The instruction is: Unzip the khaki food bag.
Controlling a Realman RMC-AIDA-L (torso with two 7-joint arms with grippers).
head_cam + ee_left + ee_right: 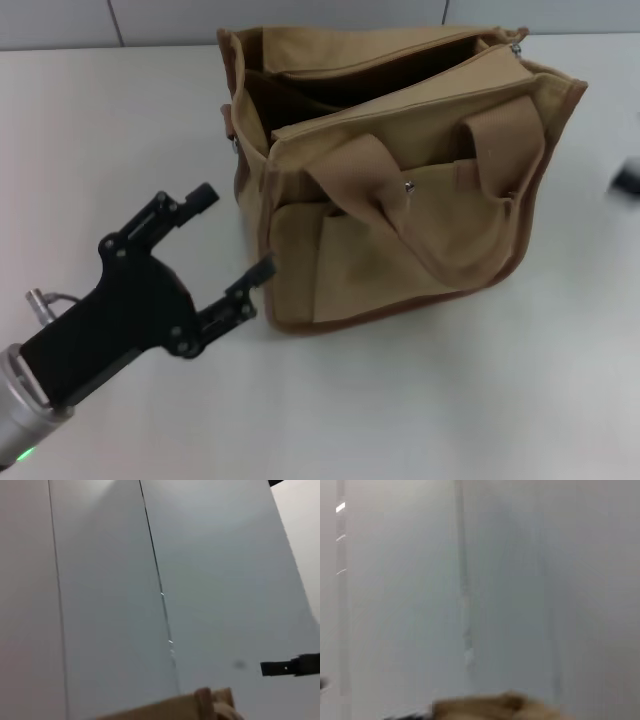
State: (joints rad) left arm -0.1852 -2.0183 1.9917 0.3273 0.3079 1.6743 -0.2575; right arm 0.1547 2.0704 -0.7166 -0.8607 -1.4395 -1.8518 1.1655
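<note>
The left tool (232,232) is seen in the head view over the worktop (450,400) toward its near left corner, its two black fingers (203,196) spread wide apart with nothing between them. One fingertip is held just beside the bag's (400,190) near left corner (whether it touches the fabric cannot be told); the other points out over bare worktop, apart from the bag. The black body of the left arm runs back toward the near left edge, ending in a silver cuff.

The bag stands upright on the worktop toward the far edge, about midway across. Its top is seen gaping, with the dark inside and an inner divider visible. One wide looped handle is draped down over the front panel, and a small metal snap (409,186) is seen on the front between its sides. A brown trim runs along the base and up the sides. Front pockets are shown below the handle.

Of the right tool (626,178), only a blurred dark shape is visible at the right edge of the head view, well apart from the bag; whether it is open or closed cannot be told.

In the left wrist view a tan strip of the bag (200,705) is seen against a pale panelled wall (100,605), with a dark finger (290,666) at the side. The right wrist view shows a blurred tan patch of bag (490,705) before the same kind of wall.
</note>
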